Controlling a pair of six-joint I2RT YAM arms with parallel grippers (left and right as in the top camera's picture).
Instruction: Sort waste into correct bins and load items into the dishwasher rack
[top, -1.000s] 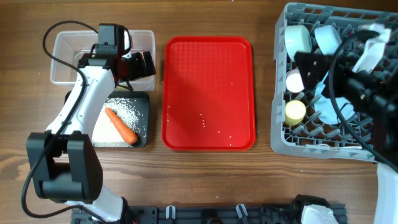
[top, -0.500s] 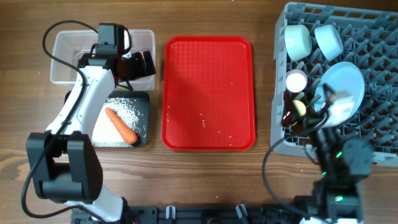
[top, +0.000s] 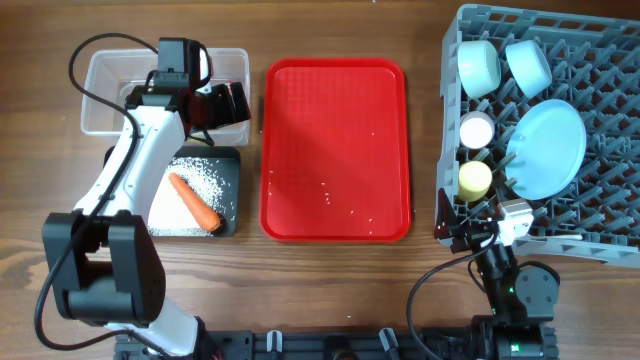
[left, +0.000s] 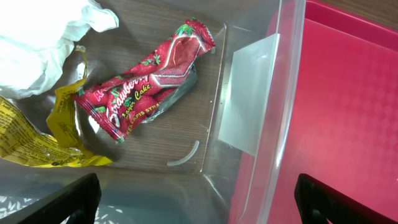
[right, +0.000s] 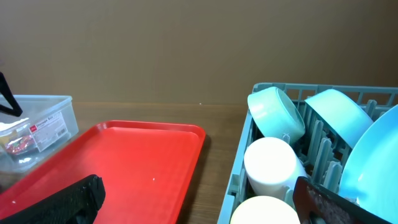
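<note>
My left gripper (top: 222, 104) (left: 199, 199) is open and empty above the clear tub (top: 100, 70) (left: 283, 112), which holds a red wrapper (left: 149, 81), a yellow wrapper (left: 37, 137) and white tissue (left: 43, 37). The black tray (top: 228, 190) holds rice (top: 205, 175) and the carrot (top: 193, 201). The grey rack (top: 600, 90) holds two bowls (top: 478, 65) (top: 528, 62), the plate (top: 545, 150), the white cup (top: 477, 130) and the yellow cup (top: 474, 178). My right gripper (top: 468, 228) (right: 205, 199) is open and empty at the rack's front left corner. The spoon is not in view.
The flat red tray (top: 335, 120) (right: 124, 162) lies between the bins and the rack with a few rice grains on it. The left arm's black cable loops over the tub.
My right arm has pulled back from over the rack to its front left corner, uncovering the plate standing in the rack. The left arm has not moved.
</note>
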